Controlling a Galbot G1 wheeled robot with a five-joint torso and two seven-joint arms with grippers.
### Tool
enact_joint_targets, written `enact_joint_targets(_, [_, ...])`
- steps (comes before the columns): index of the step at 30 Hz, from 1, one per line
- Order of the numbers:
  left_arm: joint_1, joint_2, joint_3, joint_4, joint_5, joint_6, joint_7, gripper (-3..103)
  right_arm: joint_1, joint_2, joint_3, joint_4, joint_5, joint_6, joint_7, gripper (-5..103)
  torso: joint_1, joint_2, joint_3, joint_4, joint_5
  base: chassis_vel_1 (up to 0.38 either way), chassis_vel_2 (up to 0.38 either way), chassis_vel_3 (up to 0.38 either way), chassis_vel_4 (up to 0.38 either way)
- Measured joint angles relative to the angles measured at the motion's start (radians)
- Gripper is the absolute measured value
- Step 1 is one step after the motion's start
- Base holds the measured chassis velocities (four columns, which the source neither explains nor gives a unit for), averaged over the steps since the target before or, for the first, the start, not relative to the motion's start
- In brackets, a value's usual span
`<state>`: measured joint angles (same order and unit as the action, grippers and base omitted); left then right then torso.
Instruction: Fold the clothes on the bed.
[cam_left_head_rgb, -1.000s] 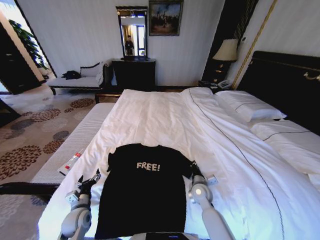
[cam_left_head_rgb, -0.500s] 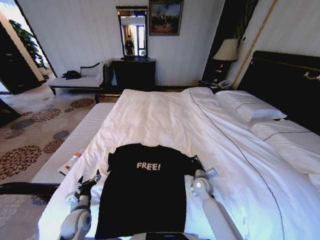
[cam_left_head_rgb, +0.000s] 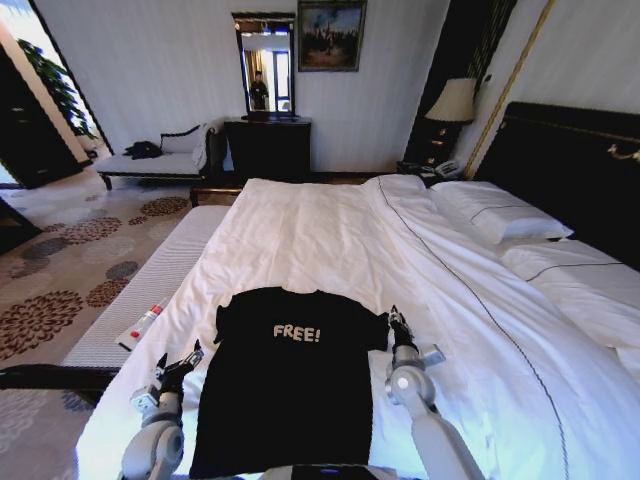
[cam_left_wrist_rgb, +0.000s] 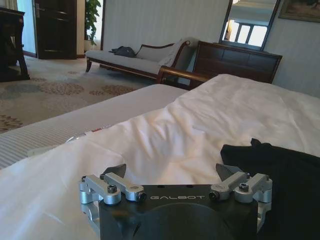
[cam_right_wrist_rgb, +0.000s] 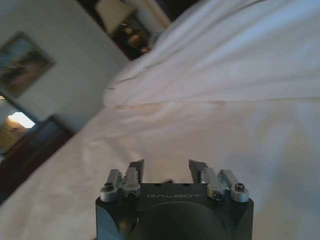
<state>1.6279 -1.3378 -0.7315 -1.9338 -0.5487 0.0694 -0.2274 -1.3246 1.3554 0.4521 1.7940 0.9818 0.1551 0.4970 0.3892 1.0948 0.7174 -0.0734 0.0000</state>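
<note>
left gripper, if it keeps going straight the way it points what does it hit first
Probably the white duvet: the open left gripper aims low across it, with the black t-shirt off to one side. Depth is unclear.

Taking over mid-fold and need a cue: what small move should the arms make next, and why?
Probably ease the open right gripper back onto the black T-shirt at its right sleeve and pinch it. It now sits just off that edge, holding nothing, while the open left gripper waits beside the left edge on the bed.
</note>
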Motion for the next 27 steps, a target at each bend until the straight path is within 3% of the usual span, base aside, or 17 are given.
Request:
enact_joint_targets(1, [0.000, 0.000, 0.000, 0.000, 0.000, 0.000, 0.000, 100, 0.000, 0.000, 0.000, 0.000, 0.000, 0.000, 0.000, 51, 0.000, 0.000, 0.000, 0.0000, 0.0000, 0.000, 0.000, 0.000, 0.000])
enact_joint_targets(4, [0.000, 0.001, -0.001, -0.001, -0.002, 0.000, 0.000, 100, -0.021, 0.008, -0.002, -0.010, 0.023, -0.011, 0.033, 69, 0.000, 0.000, 0.000, -0.0001, 0.0000, 0.000, 0.000, 0.000, 0.000])
enact_joint_targets(6, [0.000, 0.001, -0.001, -0.001, -0.002, 0.000, 0.000, 100, -0.023, 0.009, -0.004, -0.012, 0.027, -0.012, 0.033, 69, 0.000, 0.000, 0.000, -0.0001, 0.0000, 0.000, 0.000, 0.000, 0.000])
enact_joint_targets(9, [-0.002, 0.000, 0.002, -0.001, -0.002, 0.000, 0.000, 100, -0.023, 0.018, -0.014, -0.024, 0.053, -0.016, 0.025, 88, 0.000, 0.000, 0.000, 0.0000, -0.0001, 0.000, 0.000, 0.000, 0.000])
enact_joint_targets(11, [-0.003, 0.000, 0.002, 0.000, -0.002, -0.001, 0.000, 100, -0.021, 0.019, -0.016, -0.027, 0.057, -0.016, 0.023, 88, 0.000, 0.000, 0.000, 0.0000, 0.0000, 0.000, 0.000, 0.000, 0.000])
enact_joint_targets(13, [-0.005, 0.001, 0.002, 0.004, -0.002, 0.000, 0.000, 100, -0.014, 0.023, -0.025, -0.041, 0.065, -0.018, 0.011, 78, 0.000, 0.000, 0.000, 0.0001, -0.0001, 0.000, 0.000, 0.000, 0.000])
enact_joint_targets(16, [-0.006, 0.002, 0.002, 0.005, -0.003, 0.000, 0.000, 100, -0.011, 0.023, -0.028, -0.047, 0.065, -0.018, 0.006, 78, 0.000, 0.000, 0.000, 0.0001, 0.0000, 0.000, 0.000, 0.000, 0.000])
enact_joint_targets(18, [-0.010, 0.004, 0.001, 0.008, -0.007, 0.001, 0.000, 100, -0.002, 0.023, -0.037, -0.058, 0.065, -0.019, -0.004, 61, 0.000, 0.000, 0.000, 0.0000, 0.0000, 0.000, 0.000, 0.000, 0.000])
enact_joint_targets(20, [-0.012, 0.006, 0.000, 0.011, -0.009, 0.001, 0.000, 100, 0.001, 0.023, -0.040, -0.060, 0.065, -0.019, -0.007, 61, 0.000, 0.000, 0.000, 0.0000, 0.0000, 0.000, 0.000, 0.000, 0.000])
enact_joint_targets(25, [-0.020, 0.007, 0.000, 0.029, -0.011, 0.001, -0.001, 100, 0.013, 0.023, -0.057, -0.071, 0.055, -0.019, -0.027, 33, 0.000, 0.000, 0.000, 0.0001, 0.0001, 0.000, 0.000, 0.000, 0.000])
enact_joint_targets(27, [-0.021, 0.007, 0.001, 0.031, -0.011, 0.001, -0.001, 100, 0.015, 0.023, -0.059, -0.074, 0.052, -0.019, -0.029, 33, 0.000, 0.000, 0.000, 0.0001, 0.0000, 0.000, 0.000, 0.000, 0.000])
